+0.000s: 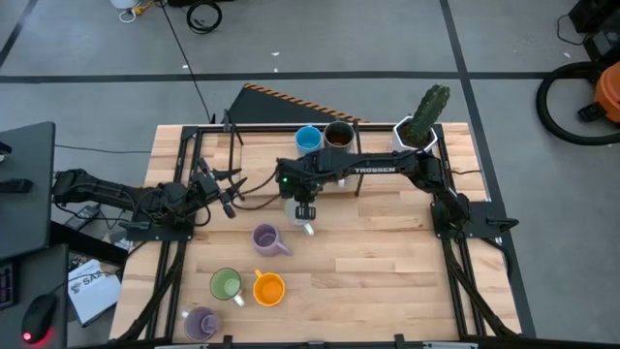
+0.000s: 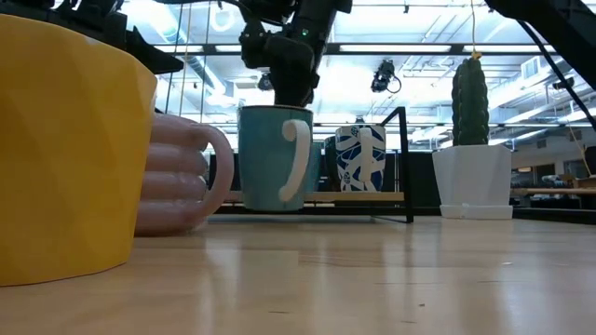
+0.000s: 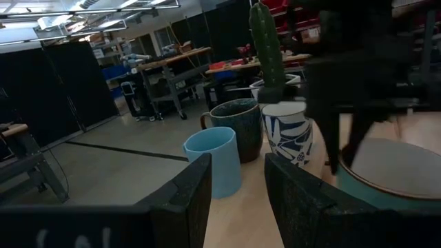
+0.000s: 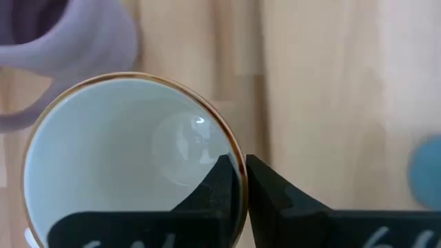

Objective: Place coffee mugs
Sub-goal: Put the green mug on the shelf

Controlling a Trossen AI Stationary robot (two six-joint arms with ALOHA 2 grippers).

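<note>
two arms reach over the wooden table [image 1: 387, 281]. at the left edge the left pincer [image 1: 231, 191] hovers over the boards with its fingers [image 3: 189, 200] apart and nothing between them. near the front left corner sit a pale purple mug [image 1: 201, 322], a green mug [image 1: 226, 284] and an orange mug [image 1: 268, 288], the green and orange ones just beside each other. a second purple mug [image 1: 265, 238] stands a little further back, toward the middle.

at the table's centre the right pincer [image 1: 304, 209] points down, and the right wrist view shows its fingers [image 4: 222, 180] pressed together on the brown-edged rim of a teal mug [image 2: 274, 156], one finger inside and one outside. whether that mug rests on the wood or hangs just clear of it cannot be told from the low view.

along the back edge stand a light blue mug [image 1: 308, 139] and a dark brown mug [image 1: 338, 136], just beside each other; the left wrist view shows a white mug with blue leaf patterns [image 3: 286, 133] next to them. at the back right corner is a white angular pot holding a green cactus [image 1: 423, 118].
</note>
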